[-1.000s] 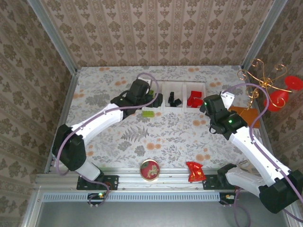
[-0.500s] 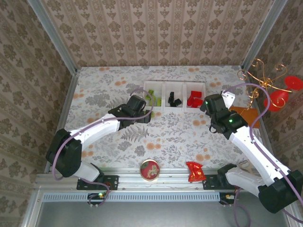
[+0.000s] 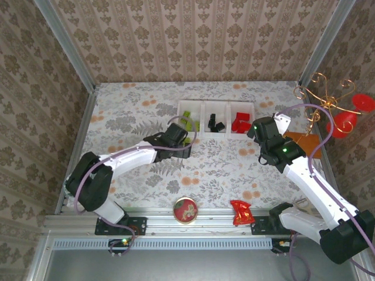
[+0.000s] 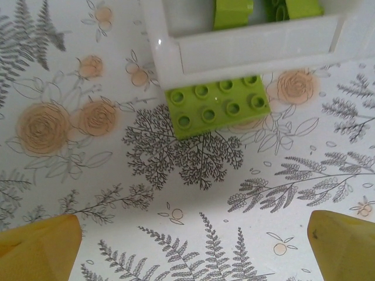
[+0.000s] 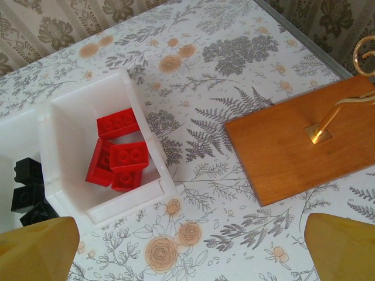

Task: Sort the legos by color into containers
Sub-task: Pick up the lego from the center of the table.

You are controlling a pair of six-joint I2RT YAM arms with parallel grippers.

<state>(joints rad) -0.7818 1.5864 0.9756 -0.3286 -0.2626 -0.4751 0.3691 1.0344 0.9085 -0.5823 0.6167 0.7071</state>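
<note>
Brick partly hidden from above

One green lego (image 4: pixel 220 105) lies upper centre in the left wrist view, touching the white tray's (image 4: pixel 252 50) near wall; overhead, the arm partly hides it. Both the left gripper (image 4: pixel 190 252) and right gripper (image 5: pixel 188 252) gape wide, empty. The black legos (image 5: pixel 26 190) are near the right wrist frame's left edge.

White-and-black arms (image 3: pixel 132 159), purple cables (image 3: pixel 123 153), yellow fingers (image 4: pixel 35 249).
</note>
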